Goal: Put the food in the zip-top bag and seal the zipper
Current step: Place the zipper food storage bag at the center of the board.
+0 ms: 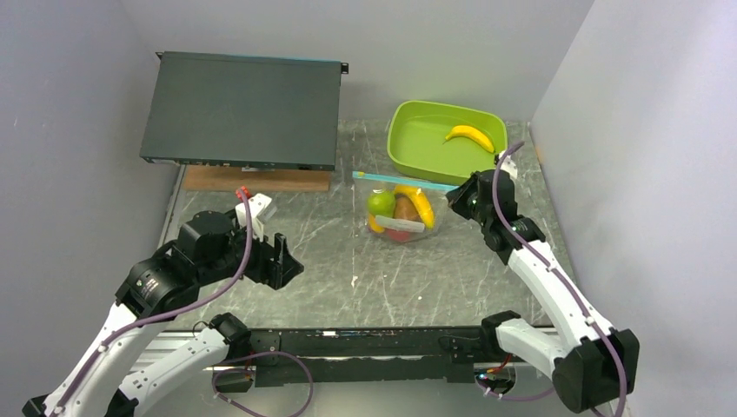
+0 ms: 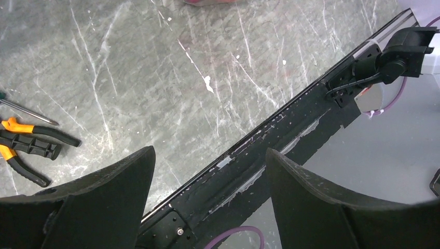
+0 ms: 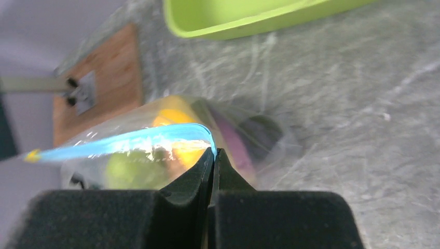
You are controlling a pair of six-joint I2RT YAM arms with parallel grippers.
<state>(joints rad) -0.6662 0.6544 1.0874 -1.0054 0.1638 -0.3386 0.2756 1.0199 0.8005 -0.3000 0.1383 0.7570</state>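
The clear zip-top bag [image 1: 401, 211] stands mid-table with food in it: a green lime [image 1: 380, 202], a yellow banana [image 1: 420, 203], a brown kiwi [image 1: 405, 208] and something red below. Its teal-blue zipper [image 1: 404, 181] runs along the top. My right gripper [image 1: 458, 196] is shut on the zipper's right end; in the right wrist view the jaws [image 3: 214, 154] pinch the blue strip [image 3: 129, 141]. A second banana [image 1: 470, 135] lies in the lime-green tub [image 1: 400, 149]. My left gripper [image 1: 283, 259] is open and empty, raised at the front left.
A dark flat case [image 1: 242, 109] sits on a wooden block [image 1: 256, 179] at the back left. Orange-handled pliers [image 2: 26, 145] and a screwdriver [image 2: 26, 110] lie on the table in the left wrist view. The black front rail [image 1: 365, 340] runs along the near edge.
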